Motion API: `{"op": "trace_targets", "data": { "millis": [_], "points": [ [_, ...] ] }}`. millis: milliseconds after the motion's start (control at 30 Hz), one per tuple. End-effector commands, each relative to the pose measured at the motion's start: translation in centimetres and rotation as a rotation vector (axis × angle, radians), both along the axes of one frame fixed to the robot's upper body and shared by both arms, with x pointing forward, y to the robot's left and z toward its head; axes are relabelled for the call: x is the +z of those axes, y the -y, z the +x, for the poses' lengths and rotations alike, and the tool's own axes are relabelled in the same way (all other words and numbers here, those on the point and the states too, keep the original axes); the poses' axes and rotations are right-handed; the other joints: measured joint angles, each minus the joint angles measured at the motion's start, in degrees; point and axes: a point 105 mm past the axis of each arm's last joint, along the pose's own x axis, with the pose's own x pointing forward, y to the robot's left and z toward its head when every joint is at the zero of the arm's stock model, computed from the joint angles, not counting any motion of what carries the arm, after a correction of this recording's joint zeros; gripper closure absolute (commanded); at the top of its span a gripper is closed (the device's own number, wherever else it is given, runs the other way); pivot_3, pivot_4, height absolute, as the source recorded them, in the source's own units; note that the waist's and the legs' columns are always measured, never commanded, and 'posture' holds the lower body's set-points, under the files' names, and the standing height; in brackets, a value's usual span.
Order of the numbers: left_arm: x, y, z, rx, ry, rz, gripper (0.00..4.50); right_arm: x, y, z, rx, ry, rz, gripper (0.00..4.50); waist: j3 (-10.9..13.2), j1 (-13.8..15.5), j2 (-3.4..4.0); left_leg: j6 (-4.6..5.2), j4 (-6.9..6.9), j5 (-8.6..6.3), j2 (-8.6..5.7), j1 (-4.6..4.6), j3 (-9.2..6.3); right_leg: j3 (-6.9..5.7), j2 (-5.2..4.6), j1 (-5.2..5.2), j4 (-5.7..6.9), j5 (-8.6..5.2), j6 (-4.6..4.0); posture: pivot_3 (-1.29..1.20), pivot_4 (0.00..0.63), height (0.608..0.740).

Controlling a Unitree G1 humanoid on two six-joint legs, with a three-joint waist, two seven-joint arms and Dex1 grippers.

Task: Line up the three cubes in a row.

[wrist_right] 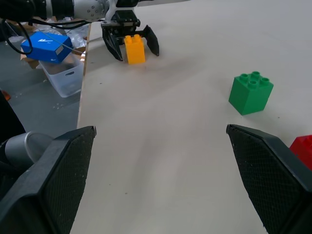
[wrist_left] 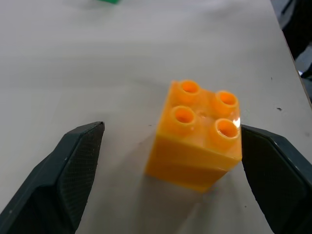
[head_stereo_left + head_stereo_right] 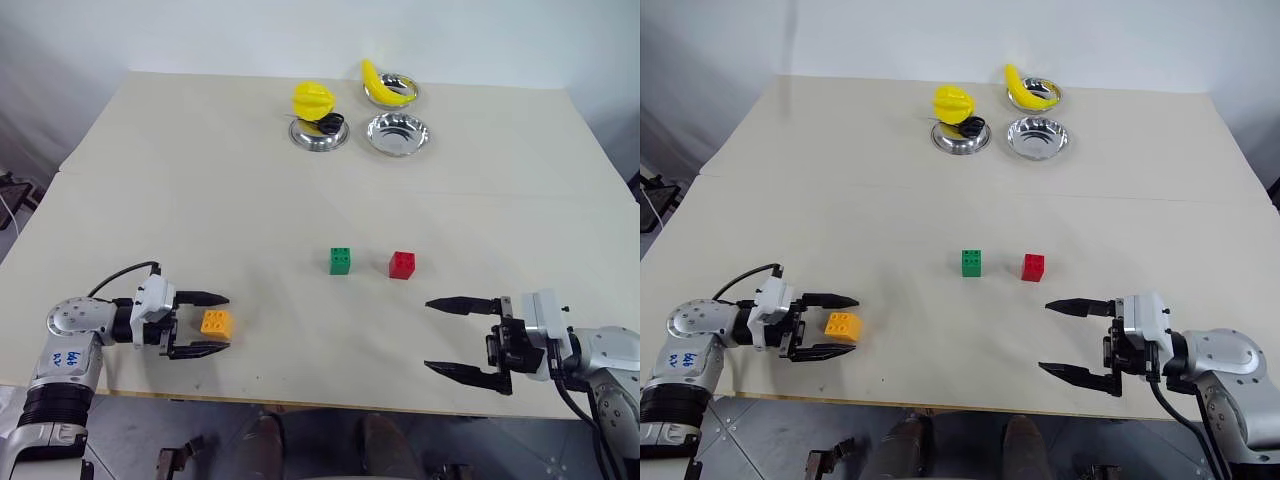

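As the orange-yellow cube [image 3: 215, 322] stood between the fingers of my left claw [image 3: 205, 323], that gap was the relation the next move turned on; the fingers were apart, one on either side of the cube, one close against a side face and the other well clear, so nothing was clamped yet; the cube sat studs-up on the bench [image 3: 300, 200] near its front left edge, with no long axis to speak of. My right claw [image 3: 445, 336] hung wide apart over the front right of the bench, holding nothing. The green cube [image 3: 341, 260] and the red cube [image 3: 402, 264] stood side by side near mid-bench, apart from each other, already roughly in a line across; the orange-yellow one lay well to their left and nearer me; judged the left arm by far the closer to it, the right arm closer to the red. Containers at the far edge: three metal bowls; the left bowl [image 3: 303, 138] held a yellow ridged fruit [image 3: 311, 99] and a small dark object; the far bowl [image 3: 410, 84] held a banana [image 3: 380, 83]; the third bowl [image 3: 397, 133] held nothing.
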Motion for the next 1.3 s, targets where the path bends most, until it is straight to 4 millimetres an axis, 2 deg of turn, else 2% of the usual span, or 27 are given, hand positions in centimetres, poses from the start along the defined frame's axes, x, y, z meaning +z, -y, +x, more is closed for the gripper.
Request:
{"op": "trace_targets", "data": {
  "millis": [33, 200, 300, 400, 467, 633, 933, 1067, 1300],
  "points": [
    [0.8, -0.8, 0.4, 0.019, 0.030, -0.006, 1.45, 1.1, 0.3, -0.1, -0.022, 0.047, 0.005, 0.00, 0.00, 0.00, 0.00, 0.00, 0.00, 0.00, 0.00, 0.00, 0.00, 0.00, 0.00, 0.00, 0.00, 0.00, 0.00, 0.00, 0.150, 0.740],
    [2.4, 0.2, 1.3, -0.017, 0.060, -0.036, 3.00, 0.8, 1.1, -0.3, -0.063, 0.043, -0.009, 0.00, 0.00, 0.04, 0.00, 0.01, 0.00, -0.01, 0.00, -0.01, -0.01, -0.01, 0.01, 0.00, 0.01, 0.00, 0.00, 0.00, 0.150, 0.740],
    [3.3, 1.1, 2.7, -0.041, 0.080, -0.042, 2.98, 0.4, 1.8, -0.5, -0.092, 0.035, -0.020, 0.00, 0.00, 0.27, -0.01, 0.01, 0.01, 0.00, -0.02, -0.02, -0.01, -0.01, 0.00, 0.01, 0.01, 0.01, 0.01, 0.00, 0.150, 0.740],
    [5.3, 3.5, 5.4, -0.096, 0.125, -0.061, 2.98, 0.3, 3.0, -0.6, -0.139, 0.026, -0.035, 0.00, 0.01, 1.26, -0.01, 0.00, 0.13, 0.00, -0.04, -0.04, -0.03, -0.03, 0.01, 0.03, 0.02, 0.02, 0.04, 0.00, 0.150, 0.740],
    [5.9, 4.9, 6.6, -0.136, 0.139, -0.055, 2.98, 0.2, 3.4, -0.6, -0.156, 0.024, -0.041, 0.00, 0.02, 1.40, -0.06, 0.01, 0.27, 0.00, -0.07, -0.11, -0.03, -0.04, 0.01, 0.03, 0.02, 0.05, 0.09, 0.00, 0.150, 0.740],
    [5.8, 7.6, 8.9, -0.194, 0.092, 0.011, 2.98, 0.6, 3.7, -0.7, -0.172, 0.035, -0.045, 0.00, 0.02, 1.10, -0.07, 0.04, 0.33, -0.02, -0.10, -0.16, 0.01, -0.03, 0.00, 0.01, -0.06, 0.07, 0.15, 0.00, 0.150, 0.740],
    [4.7, 9.1, 10.7, -0.132, 0.054, 0.087, 2.98, 0.7, 3.8, -1.5, -0.214, 0.038, -0.043, 0.00, 0.09, 0.47, -0.19, 0.03, 0.33, -0.02, -0.10, -0.22, 0.02, -0.04, -0.01, -0.03, -0.08, 0.08, 0.17, 0.00, 0.150, 0.740],
    [3.9, 9.2, 11.1, -0.092, 0.045, 0.134, 2.98, 0.7, 3.7, -1.9, -0.222, 0.038, -0.039, 0.00, 0.10, 0.39, -0.20, 0.03, 0.33, -0.02, -0.10, -0.22, 0.02, -0.04, -0.01, -0.02, -0.08, 0.08, 0.18, 0.00, 0.150, 0.740],
    [4.0, 8.8, 11.8, -0.023, 0.042, 0.149, 2.98, 0.7, 3.7, -2.2, -0.242, 0.038, -0.041, 0.00, 0.09, 0.55, -0.20, 0.01, 0.41, 0.00, -0.11, -0.19, 0.02, -0.03, -0.01, 0.02, -0.02, 0.11, 0.23, 0.00, 0.150, 0.740]
  ]
}}
